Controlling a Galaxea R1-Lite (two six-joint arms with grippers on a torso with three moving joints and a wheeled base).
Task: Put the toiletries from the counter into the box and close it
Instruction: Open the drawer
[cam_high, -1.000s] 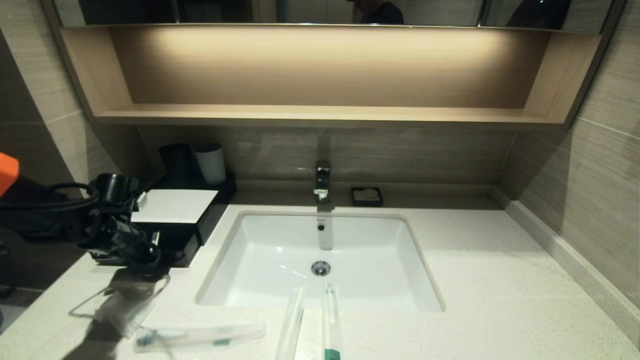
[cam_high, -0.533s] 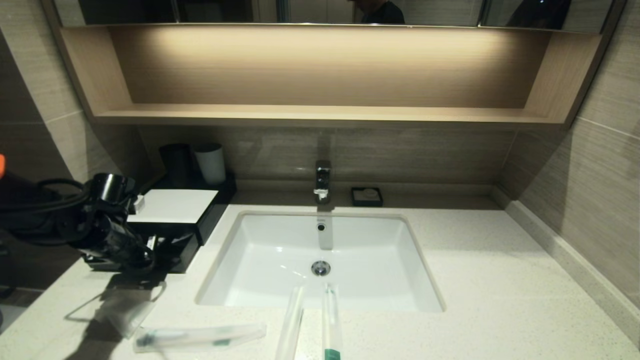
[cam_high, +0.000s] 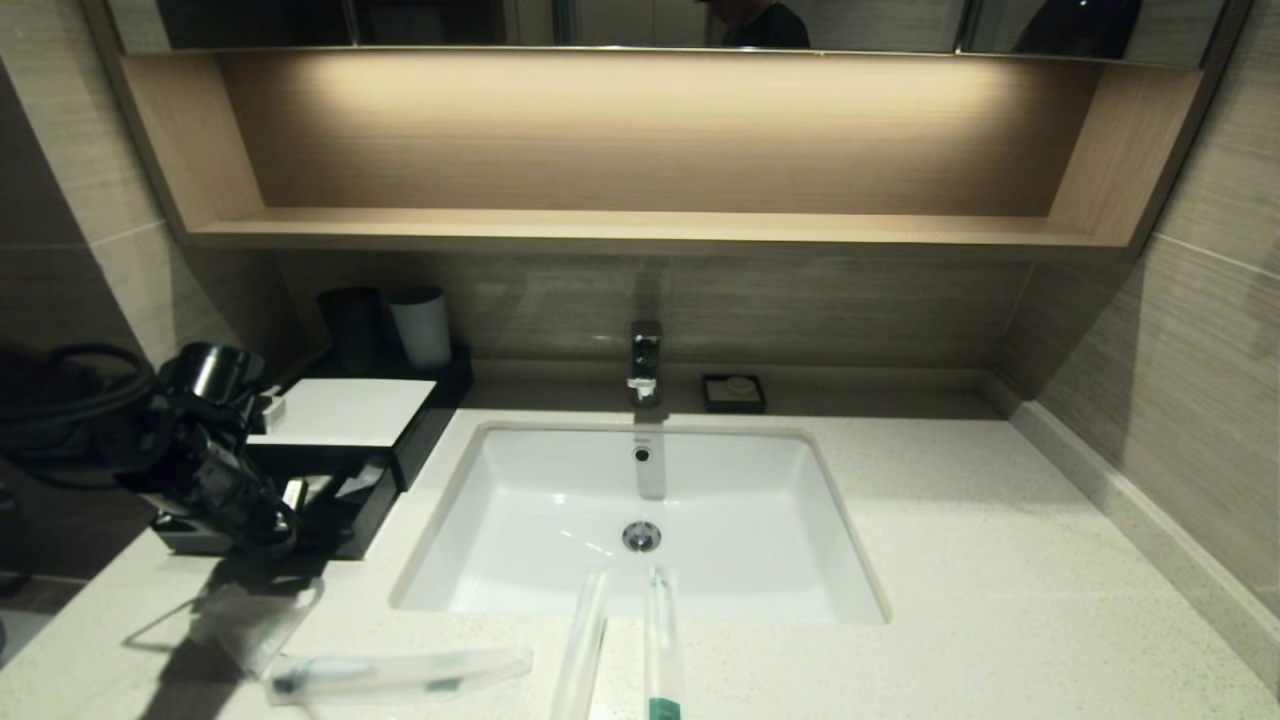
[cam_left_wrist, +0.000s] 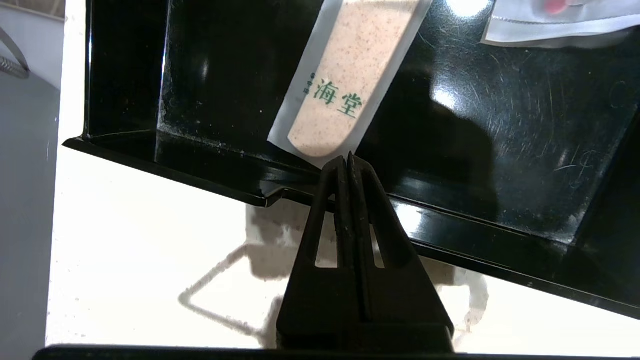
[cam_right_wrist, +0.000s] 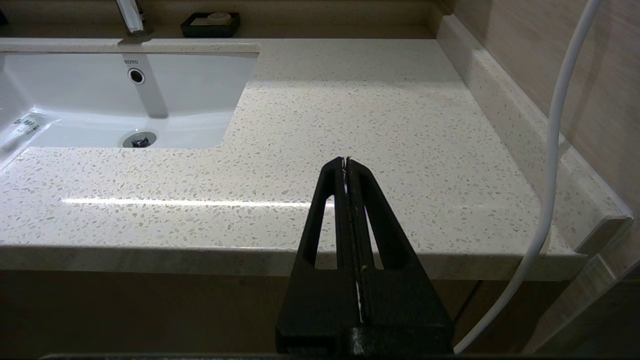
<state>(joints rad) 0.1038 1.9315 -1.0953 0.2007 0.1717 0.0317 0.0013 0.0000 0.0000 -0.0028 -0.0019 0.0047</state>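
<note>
The black box (cam_high: 345, 505) with a white top (cam_high: 345, 410) stands at the counter's left; its black drawer (cam_left_wrist: 500, 125) is slid out toward the counter's front. Inside lie a beige sachet with green characters (cam_left_wrist: 345, 75) and a white packet (cam_left_wrist: 550, 25). My left gripper (cam_high: 275, 520) is shut, its tips (cam_left_wrist: 346, 159) at the drawer's front wall by the sachet's corner. On the counter lie a crumpled clear packet (cam_high: 250, 620), a wrapped toothbrush (cam_high: 400, 672) and two long wrapped items (cam_high: 585, 650) (cam_high: 662, 650) at the sink's front rim. My right gripper (cam_right_wrist: 346, 161) is shut and empty, low at the counter's front right.
The white sink (cam_high: 640, 520) with its faucet (cam_high: 645, 365) fills the middle. A black soap dish (cam_high: 733, 392) sits behind it. Two cups (cam_high: 420, 325) stand behind the box. A wall ledge (cam_right_wrist: 525, 130) and white cable (cam_right_wrist: 555, 150) border the right.
My left gripper has moved toward the counter's front left, and the black drawer has slid further out with it. The packets on the counter have not moved.
</note>
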